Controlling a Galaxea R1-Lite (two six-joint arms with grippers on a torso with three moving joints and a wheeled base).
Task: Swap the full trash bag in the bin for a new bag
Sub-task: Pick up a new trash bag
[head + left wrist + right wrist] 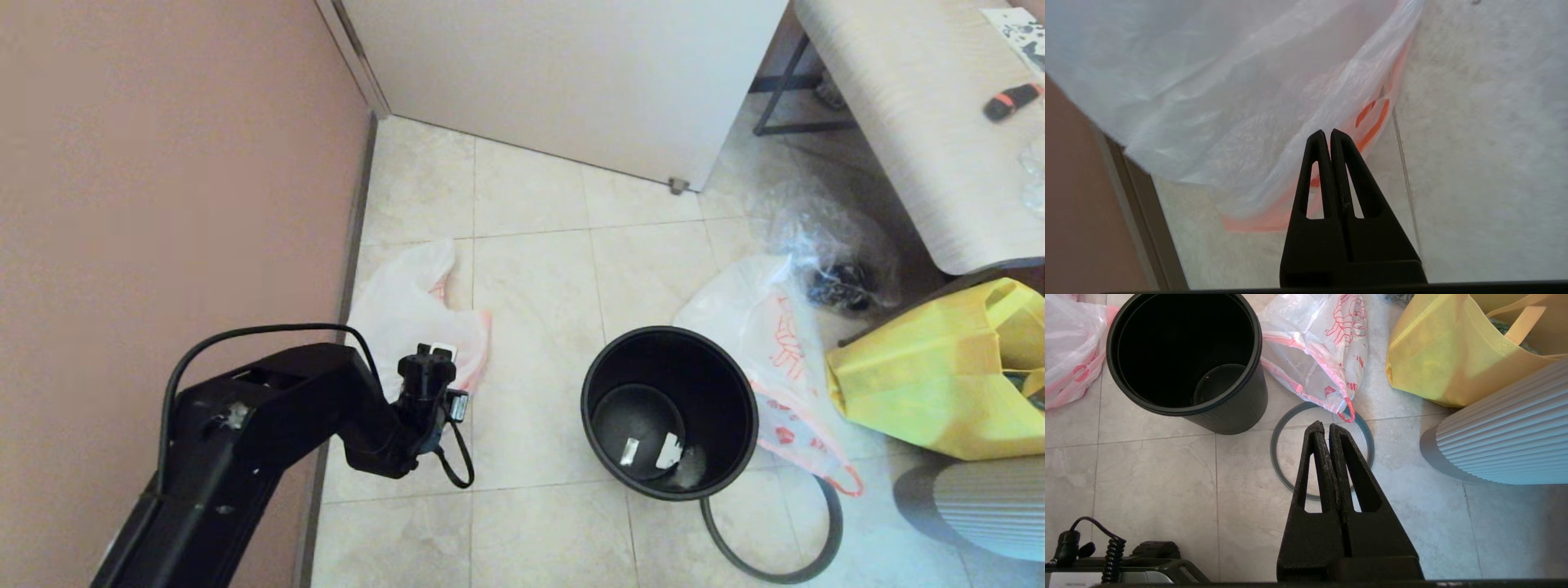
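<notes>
Beige floor tiles beside a pink wall hold the bin; both grippers are clenched, empty.

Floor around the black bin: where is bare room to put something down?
Bare tiles lie between the full trash bag and the bin, also between bin and door. Right of the bin is crowded: new bag, hoop, clear bag, yellow bag.
</notes>
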